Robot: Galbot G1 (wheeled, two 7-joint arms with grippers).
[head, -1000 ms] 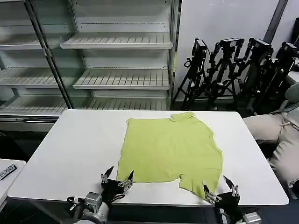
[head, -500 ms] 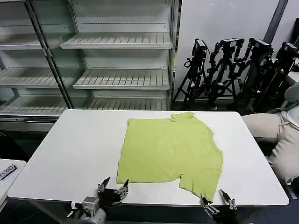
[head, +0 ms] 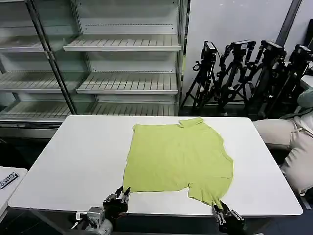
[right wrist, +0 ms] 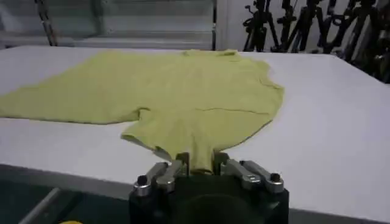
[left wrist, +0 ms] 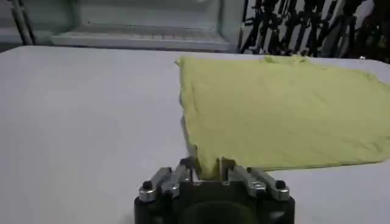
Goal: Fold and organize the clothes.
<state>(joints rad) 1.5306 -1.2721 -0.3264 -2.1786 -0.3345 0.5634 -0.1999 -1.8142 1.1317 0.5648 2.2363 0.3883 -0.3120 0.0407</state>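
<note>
Pincers now clamped on shirt corners
Left pincer [head: 121, 195] and right pincer [head: 221, 209], open a second ago, closed on the shirt [head: 179, 157]; folding can begin.

Head view: high, facing forward and down over the table [head: 73, 161].
Wrist views: low at the near edge, facing far.
Shared: shirt [head: 178, 156], tabletop.

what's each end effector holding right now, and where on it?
Both are shut on the shirt: the left end effector pinches its near left corner, and the right end effector pinches the near right flap at the table edge.
</note>
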